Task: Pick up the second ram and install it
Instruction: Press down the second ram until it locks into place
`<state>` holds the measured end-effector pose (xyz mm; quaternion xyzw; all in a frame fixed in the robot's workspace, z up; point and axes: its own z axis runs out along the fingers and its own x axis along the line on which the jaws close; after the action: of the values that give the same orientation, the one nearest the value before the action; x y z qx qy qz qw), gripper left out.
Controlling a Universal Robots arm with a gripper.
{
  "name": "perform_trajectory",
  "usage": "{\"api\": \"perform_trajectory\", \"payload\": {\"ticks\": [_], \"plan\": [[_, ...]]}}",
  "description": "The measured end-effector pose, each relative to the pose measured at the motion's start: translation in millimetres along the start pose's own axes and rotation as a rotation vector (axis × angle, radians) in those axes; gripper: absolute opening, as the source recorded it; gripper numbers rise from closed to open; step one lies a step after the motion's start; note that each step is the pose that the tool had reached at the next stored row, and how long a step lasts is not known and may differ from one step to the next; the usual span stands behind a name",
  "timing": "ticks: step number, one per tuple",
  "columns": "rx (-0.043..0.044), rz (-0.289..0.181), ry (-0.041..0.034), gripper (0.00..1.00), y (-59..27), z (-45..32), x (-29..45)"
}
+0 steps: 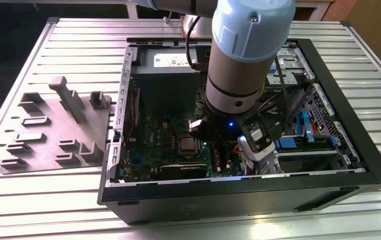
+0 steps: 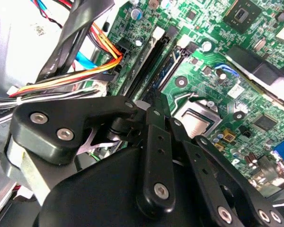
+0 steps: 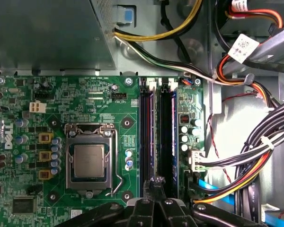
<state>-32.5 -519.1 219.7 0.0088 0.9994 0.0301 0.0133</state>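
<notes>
The ram [image 3: 167, 137] sits in its slot beside the empty slot [image 3: 146, 137] on the motherboard [image 3: 28, 113]. The pincer [image 3: 157, 185] is narrow, tips meeting over the ram's near end. Judged: the seating step is in hand; the next move calls for a straight, even press.

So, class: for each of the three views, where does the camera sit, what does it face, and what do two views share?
Exterior view: off the arm, above the table, facing the open computer case; arm shows.
First wrist view: on the arm, facing the motherboard; gripper shows.
Second wrist view: on the arm, angled across the gripper linkage.
Both wrist views share the CPU socket.
</notes>
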Motion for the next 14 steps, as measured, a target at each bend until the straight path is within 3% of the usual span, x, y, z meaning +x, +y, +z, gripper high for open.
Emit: {"api": "perform_trajectory", "payload": {"ticks": [14], "plan": [[-0.0028,0.000,-0.0002,0.10,-0.2,2.9,0.1]]}}
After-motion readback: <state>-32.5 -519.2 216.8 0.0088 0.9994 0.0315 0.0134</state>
